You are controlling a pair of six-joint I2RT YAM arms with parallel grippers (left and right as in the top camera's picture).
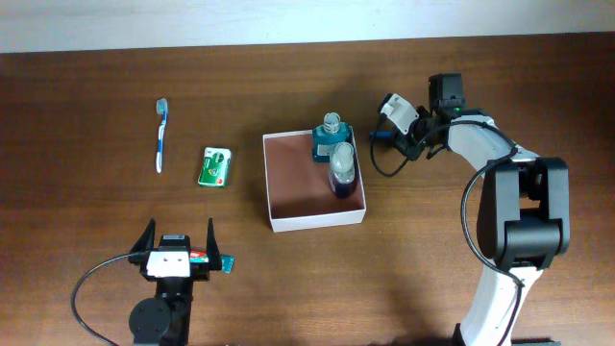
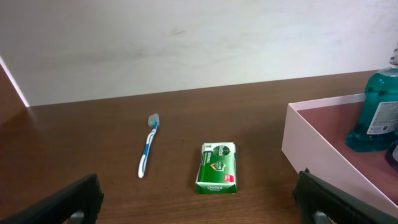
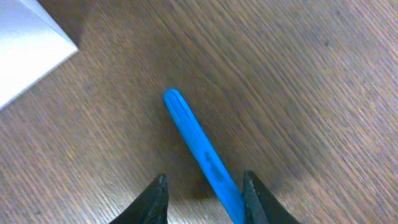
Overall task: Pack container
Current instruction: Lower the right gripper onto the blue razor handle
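I see the container [image 1: 317, 223] mid-table, holding a teal bottle [image 1: 330, 139] and a dark bottle [image 1: 343, 173]. My right gripper [image 3: 206, 200] straddles a blue stick [image 3: 186, 127] just off its far right corner (jaws parted, with a gap on one side). My left gripper [image 1: 180, 231] stands wide open near the front edge.

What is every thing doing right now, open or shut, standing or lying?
container: open-topped, two bottles inside
teal bottle: standing in the container
dark bottle: in the container too
toothbrush: lying flat on the table
green packet: lying flat
blue stick: lying on the table
left hand: open, empty
right hand: open around the blue stick
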